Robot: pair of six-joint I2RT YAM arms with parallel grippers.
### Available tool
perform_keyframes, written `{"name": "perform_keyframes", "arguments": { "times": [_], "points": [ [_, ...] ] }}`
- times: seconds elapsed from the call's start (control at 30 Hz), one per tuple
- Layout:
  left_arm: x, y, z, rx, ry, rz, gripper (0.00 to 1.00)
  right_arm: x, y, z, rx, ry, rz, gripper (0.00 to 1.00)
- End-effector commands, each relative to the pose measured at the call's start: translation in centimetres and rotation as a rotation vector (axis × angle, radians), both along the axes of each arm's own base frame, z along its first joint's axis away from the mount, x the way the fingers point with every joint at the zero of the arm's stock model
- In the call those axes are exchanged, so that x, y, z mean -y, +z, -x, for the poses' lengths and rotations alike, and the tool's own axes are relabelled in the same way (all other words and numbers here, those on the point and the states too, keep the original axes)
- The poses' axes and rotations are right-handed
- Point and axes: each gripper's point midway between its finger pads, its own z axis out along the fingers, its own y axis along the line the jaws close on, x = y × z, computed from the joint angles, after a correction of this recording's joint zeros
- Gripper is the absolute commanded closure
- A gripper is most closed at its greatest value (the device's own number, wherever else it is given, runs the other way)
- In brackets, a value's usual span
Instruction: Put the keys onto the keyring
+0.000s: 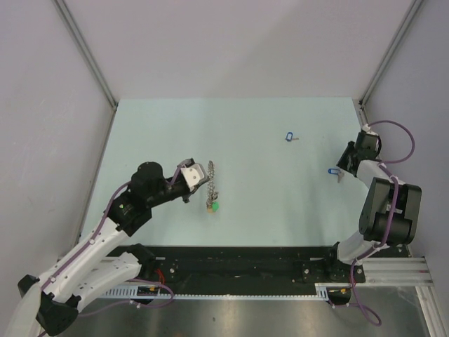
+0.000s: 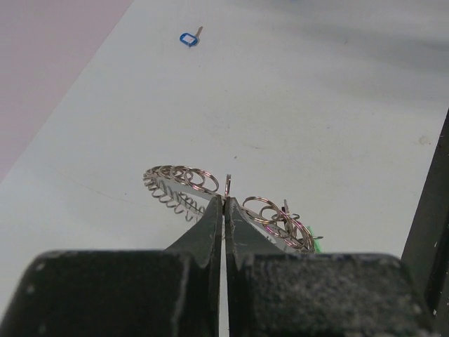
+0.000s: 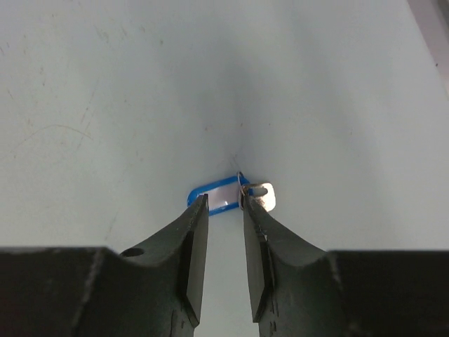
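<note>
The keyring (image 1: 210, 184) hangs as a silver ring strung with small rings and a green tag (image 1: 217, 207) at its lower end. My left gripper (image 1: 191, 175) is shut on its rim; in the left wrist view the ring (image 2: 184, 180) spreads to both sides of the pinched fingertips (image 2: 225, 200). One of the keys (image 1: 332, 170), blue-tagged, lies flat on the table at the right. My right gripper (image 3: 224, 203) stands over it, jaws narrowly apart, its tips at either end of the blue tag (image 3: 223, 196). A second blue-tagged key (image 1: 289, 137) lies further back.
The pale green table (image 1: 266, 203) ends at grey walls at the back and on both sides. A black rail (image 1: 238, 263) runs along the near edge between the arm bases. The far key (image 2: 189, 38) shows at the top of the left wrist view.
</note>
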Motion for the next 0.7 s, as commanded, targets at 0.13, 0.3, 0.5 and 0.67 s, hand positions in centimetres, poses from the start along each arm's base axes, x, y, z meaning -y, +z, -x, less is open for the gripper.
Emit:
{"name": "perform_keyframes", "arguments": {
  "times": [0.13,0.3,0.5,0.67],
  "points": [
    [0.0,2.4,-0.4,0.083,0.007,0.047,1.0,0.8,0.4,-2.5,0.007,0.059,0.017,0.7],
    [0.0,2.4,-0.4,0.087,0.008,0.048,1.0,1.0,-0.7,-2.3,-0.026,0.06,0.015,0.71],
    [0.0,2.5,-0.4,0.09,0.008,0.048,0.99,1.4,-1.2,-2.1,-0.049,0.06,0.029,0.72],
    [0.0,2.5,-0.4,0.089,0.006,0.048,1.0,1.5,-1.4,-2.0,-0.059,0.063,0.034,0.76]
  ]
}}
